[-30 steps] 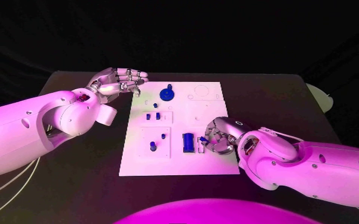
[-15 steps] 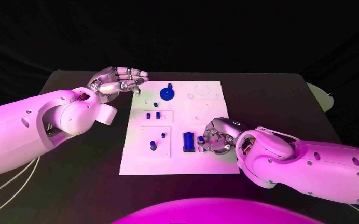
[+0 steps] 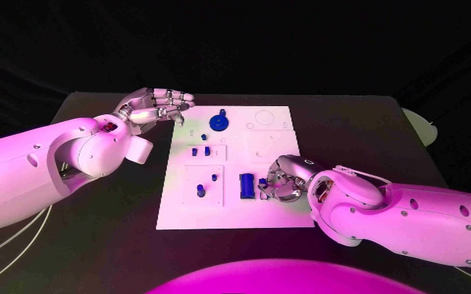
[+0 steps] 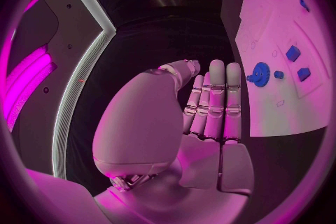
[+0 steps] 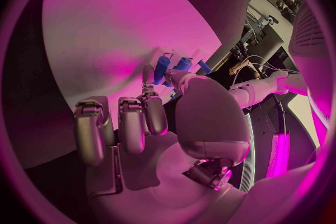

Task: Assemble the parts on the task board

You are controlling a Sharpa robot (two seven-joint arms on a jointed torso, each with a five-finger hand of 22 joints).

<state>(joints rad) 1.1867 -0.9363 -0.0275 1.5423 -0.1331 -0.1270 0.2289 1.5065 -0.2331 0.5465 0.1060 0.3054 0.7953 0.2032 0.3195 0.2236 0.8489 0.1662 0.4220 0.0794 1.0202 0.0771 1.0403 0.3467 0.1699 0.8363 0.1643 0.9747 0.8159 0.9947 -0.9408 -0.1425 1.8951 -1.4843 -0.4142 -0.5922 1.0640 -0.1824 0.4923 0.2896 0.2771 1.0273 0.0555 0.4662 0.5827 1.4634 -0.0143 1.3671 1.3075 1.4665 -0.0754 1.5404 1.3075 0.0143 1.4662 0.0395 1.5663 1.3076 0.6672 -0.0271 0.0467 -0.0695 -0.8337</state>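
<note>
The right robot hand (image 3: 282, 184) pinches a small blue part (image 3: 263, 186) at the task board (image 3: 235, 219)'s near right, so it should lower straight and gently, while the left robot hand (image 3: 157, 108), released, hovers at the far left.

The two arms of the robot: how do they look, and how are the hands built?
Both arms have smooth, rounded white shells with small dark screw dots. The left arm has thin pale cables beneath it near the picture's edge. The left hand and right hand are silver metal, with segmented fingers ending in rounded tips; the palm is a smooth shell.
</note>
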